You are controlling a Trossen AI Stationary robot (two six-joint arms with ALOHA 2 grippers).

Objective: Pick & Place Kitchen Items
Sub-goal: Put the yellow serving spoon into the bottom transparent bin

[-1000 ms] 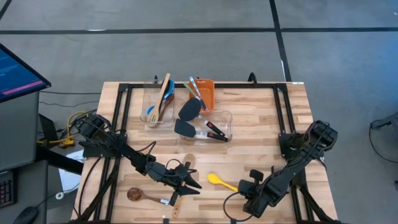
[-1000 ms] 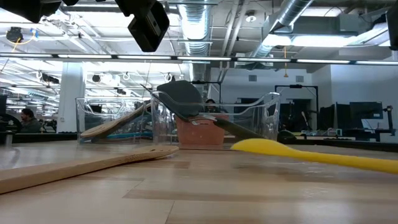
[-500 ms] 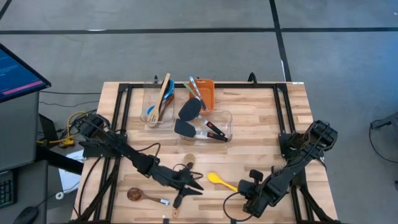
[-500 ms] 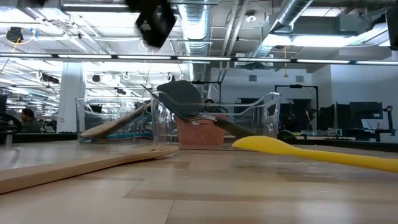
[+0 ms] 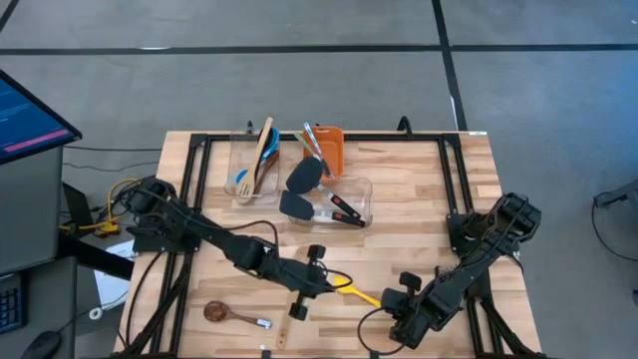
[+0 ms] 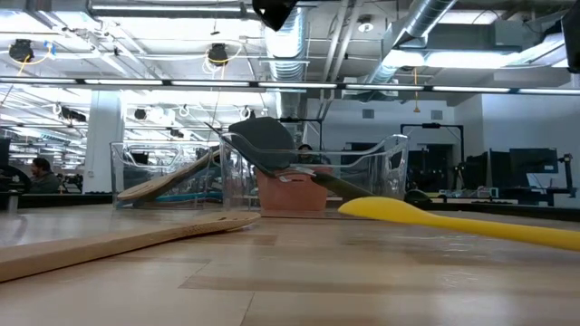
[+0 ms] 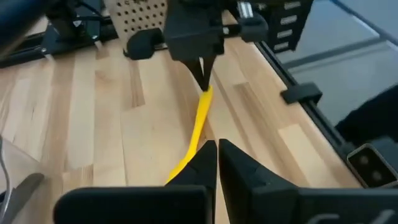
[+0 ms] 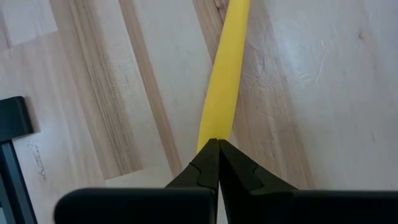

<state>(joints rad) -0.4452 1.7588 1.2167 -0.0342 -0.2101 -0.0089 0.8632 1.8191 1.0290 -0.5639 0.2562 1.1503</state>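
High view: left hand (image 5: pixel 321 284) sits over the bowl end of the yellow spoon (image 5: pixel 351 291) on the tabletop (image 5: pixel 409 209), near the front edge. Right hand (image 5: pixel 391 304) rests at the spoon's handle tip. Wooden slotted spatula (image 5: pixel 296 299) and a dark wooden spoon (image 5: pixel 221 313) lie loose to the left. Two clear tubs (image 5: pixel 361 194) and an orange bin (image 5: pixel 333 152) at the back already carry utensils. Step in hand reads as the approach to picking up the yellow spoon; the next move likely calls for spreading the fingers, coming down over the spoon and closing.

Low view: yellow spoon (image 6: pixel 435 220) lies flat on the tabletop, bowl slightly raised. Wooden slotted spatula (image 6: pixel 118 240) lies flat too. Only a dark corner of an arm shows at the top edge.

Left wrist view: left hand (image 7: pixel 216 149) has its fingers pressed together, nothing between them, held above the yellow spoon (image 7: pixel 196 134); the right arm stands at the spoon's far end.

Right wrist view: right hand (image 8: pixel 217 149) fully closed, empty, tips at the end of the yellow spoon (image 8: pixel 225 68) handle; whether they touch it cannot be told.
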